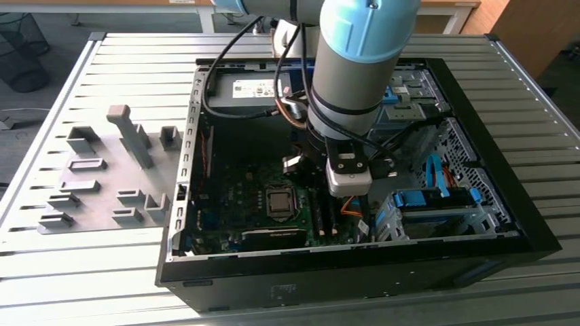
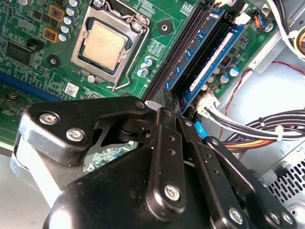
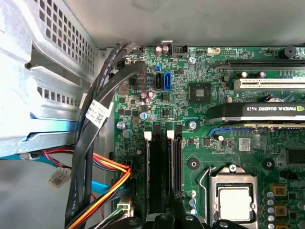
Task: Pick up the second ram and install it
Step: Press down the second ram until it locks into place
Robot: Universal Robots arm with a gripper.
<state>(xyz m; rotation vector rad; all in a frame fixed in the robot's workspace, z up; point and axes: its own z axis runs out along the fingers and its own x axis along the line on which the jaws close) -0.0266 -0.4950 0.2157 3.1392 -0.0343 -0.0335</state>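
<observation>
On the exterior view's left, a gray plate (image 1: 100,176) lies on the slatted table (image 1: 73,272), and roughly ten gray holder blocks (image 1: 132,136) are counted on it. One open computer case (image 1: 363,272) is set just beside the plate, toward the exterior view's right. One motherboard (image 1: 236,197) is seen on its floor, with one processor socket (image 1: 279,202) near the middle.

One arm (image 1: 354,75) is lowered into the case, and its gripper (image 1: 349,198) is placed just beyond the socket, over the memory slots (image 1: 322,219).

In the second wrist view, two long strips are seen standing on edge in neighbouring slots. One carries a white label (image 2: 212,55). The other, the second ram (image 2: 193,47), lies beside it on the socket side. The gripper (image 2: 167,102) is found at the near end of that strip. Its fingers (image 2: 164,143) are drawn together, with nothing seen between them. Whether the strip is touched cannot be told.

On the exterior view's right, one bundle of orange and yellow cables (image 1: 352,212) and blue drive brackets (image 1: 435,200) are seen.
</observation>
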